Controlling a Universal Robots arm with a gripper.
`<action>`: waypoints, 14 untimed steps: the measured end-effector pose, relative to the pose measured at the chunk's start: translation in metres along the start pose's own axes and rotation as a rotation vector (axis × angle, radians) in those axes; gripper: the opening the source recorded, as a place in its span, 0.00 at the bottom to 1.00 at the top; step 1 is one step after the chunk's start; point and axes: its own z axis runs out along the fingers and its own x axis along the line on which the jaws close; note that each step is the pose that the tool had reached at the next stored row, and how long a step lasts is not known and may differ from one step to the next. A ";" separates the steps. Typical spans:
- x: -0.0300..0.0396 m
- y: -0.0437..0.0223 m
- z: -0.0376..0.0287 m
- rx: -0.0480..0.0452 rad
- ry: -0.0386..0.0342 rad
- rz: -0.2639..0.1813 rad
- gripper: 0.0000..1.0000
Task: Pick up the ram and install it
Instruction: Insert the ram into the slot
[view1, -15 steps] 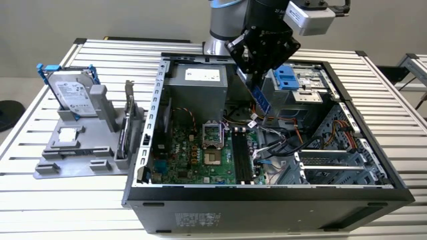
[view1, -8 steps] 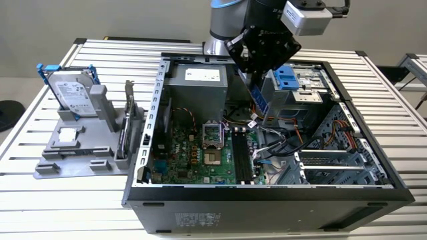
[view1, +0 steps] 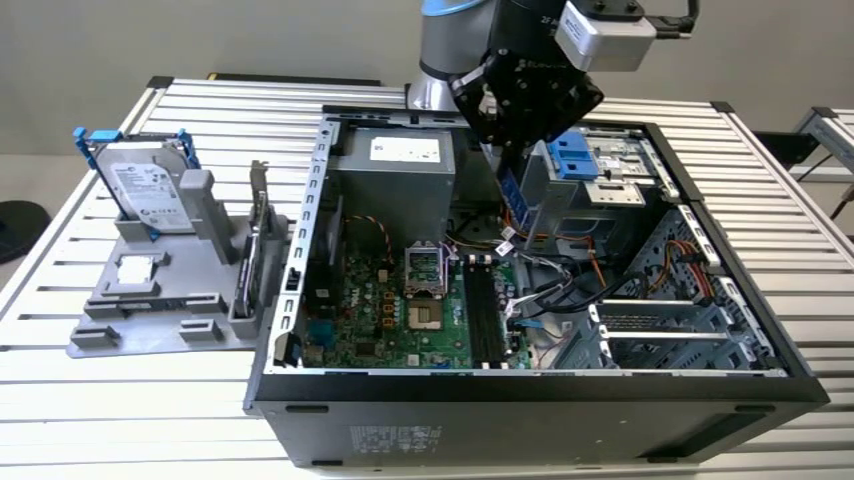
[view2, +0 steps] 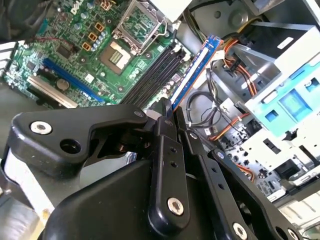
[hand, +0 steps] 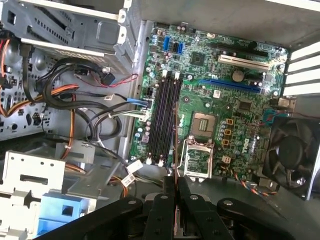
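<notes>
On the slatted table (view1: 134, 410), going from the exterior view's left, I see the hard drive (view1: 140, 190), then the open computer case (view1: 534, 420), and above it my gripper (view1: 510, 168) closed on the ram (view1: 515, 205), which hangs down into the case.

A broad worktable of silver, ribbed aluminium slats (view1: 787, 240) runs across the exterior view, its long grooves lying crosswise and a small black cap (view1: 722, 106) closing one far corner. Beyond its far edge lies a plain, pale beige-grey surface (view1: 200, 35), wall or floor I cannot tell, with a dark rounded shape (view1: 14, 228) cut off at the exterior view's left and part of a second slatted silver table (view1: 830, 128) standing just apart at the exterior view's right. The light is soft and even, leaving only faint shadows on the slats.
</notes>
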 end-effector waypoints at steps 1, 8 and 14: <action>0.0000 0.0000 0.0000 0.0004 -0.0003 0.009 0.00; 0.0000 0.0000 0.0000 0.0028 -0.0025 0.073 0.00; 0.0000 0.0000 0.0000 0.0046 -0.0031 0.121 0.00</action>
